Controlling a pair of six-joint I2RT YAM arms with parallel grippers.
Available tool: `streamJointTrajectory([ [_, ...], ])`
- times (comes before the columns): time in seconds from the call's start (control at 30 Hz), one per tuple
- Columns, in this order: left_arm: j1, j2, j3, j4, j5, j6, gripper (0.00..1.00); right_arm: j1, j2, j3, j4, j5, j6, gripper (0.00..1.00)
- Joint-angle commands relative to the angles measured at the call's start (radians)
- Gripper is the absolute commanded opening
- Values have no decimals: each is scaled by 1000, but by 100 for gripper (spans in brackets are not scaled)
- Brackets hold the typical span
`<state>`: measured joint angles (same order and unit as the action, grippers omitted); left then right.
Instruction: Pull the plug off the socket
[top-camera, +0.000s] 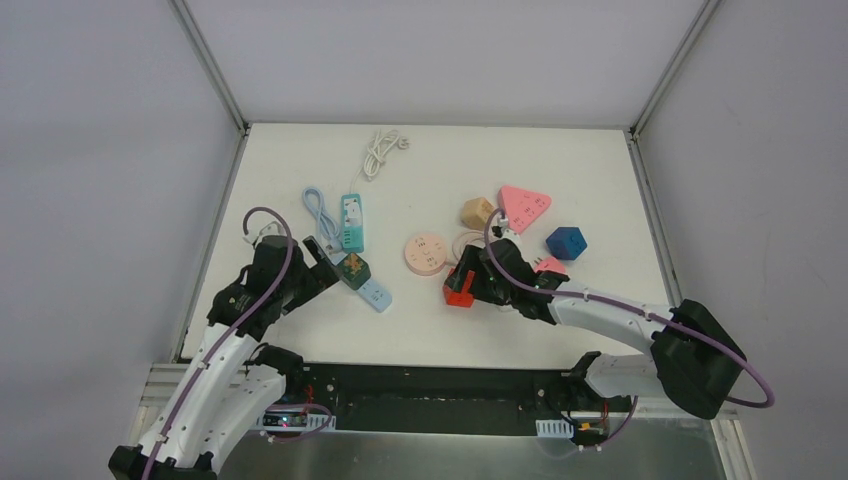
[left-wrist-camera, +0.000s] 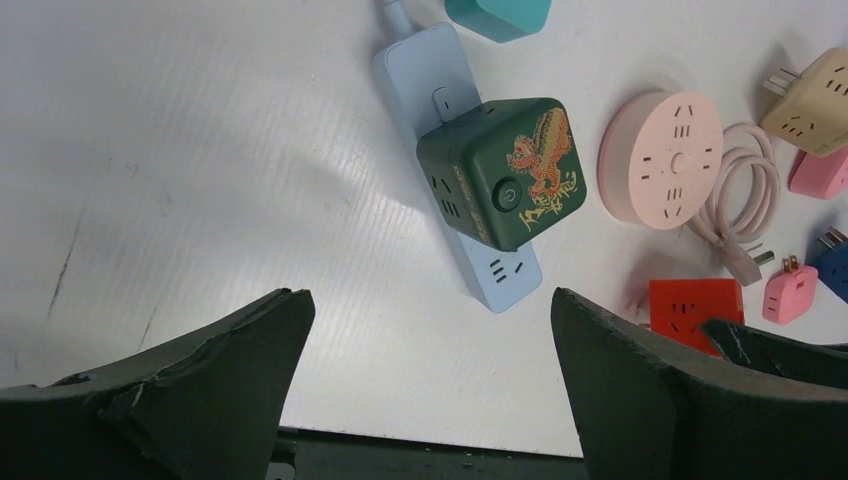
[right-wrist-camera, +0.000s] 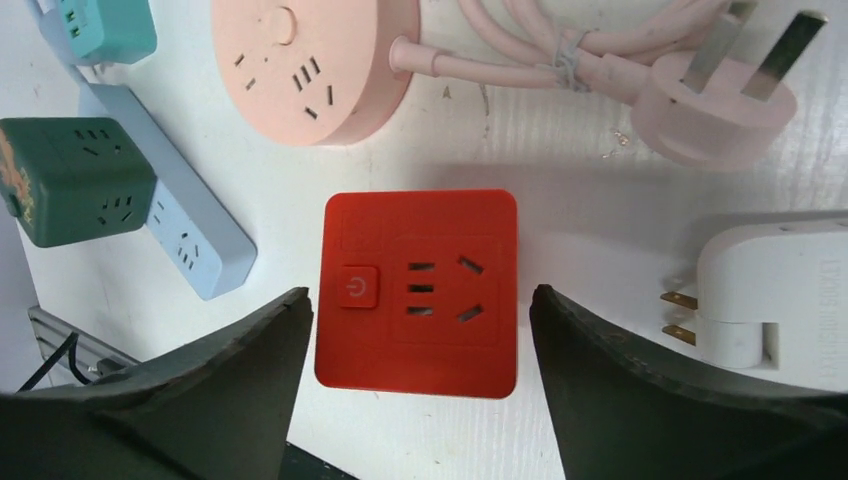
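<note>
A dark green cube plug (top-camera: 352, 268) with a gold dragon print sits plugged into a light blue power strip (top-camera: 376, 294) at the table's front left. In the left wrist view the green cube (left-wrist-camera: 500, 170) stands on the strip (left-wrist-camera: 495, 275), ahead of my fingers. My left gripper (top-camera: 324, 264) is open and empty, just left of the cube; its jaws (left-wrist-camera: 425, 300) stand wide apart over bare table. My right gripper (top-camera: 466, 282) is open and empty, its jaws (right-wrist-camera: 420, 295) straddling a red cube socket (right-wrist-camera: 415, 290) without touching it.
A pink round socket (right-wrist-camera: 300, 60) with coiled cord and plug (right-wrist-camera: 720, 110) lies beyond the red cube. A white adapter (right-wrist-camera: 770, 295) lies to its right. A teal strip (top-camera: 351, 222), tan cube (top-camera: 477, 212), pink triangle (top-camera: 525, 206) and blue cube (top-camera: 565, 242) lie farther back.
</note>
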<state>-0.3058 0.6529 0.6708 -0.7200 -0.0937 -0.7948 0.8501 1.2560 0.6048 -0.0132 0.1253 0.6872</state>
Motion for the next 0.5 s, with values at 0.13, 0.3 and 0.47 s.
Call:
streamJointTrajectory([
  [0.13,10,8,49,-44,-42,33,96,-6,-57,1,-83,104,-4,92],
  [0.3,10,24,79,-77,-60,37,95,-6,-141,33,-152,167,-38,93],
  [0.47,10,19,77,-82,-87,25,95,-7,-207,76,-189,208,-110,94],
])
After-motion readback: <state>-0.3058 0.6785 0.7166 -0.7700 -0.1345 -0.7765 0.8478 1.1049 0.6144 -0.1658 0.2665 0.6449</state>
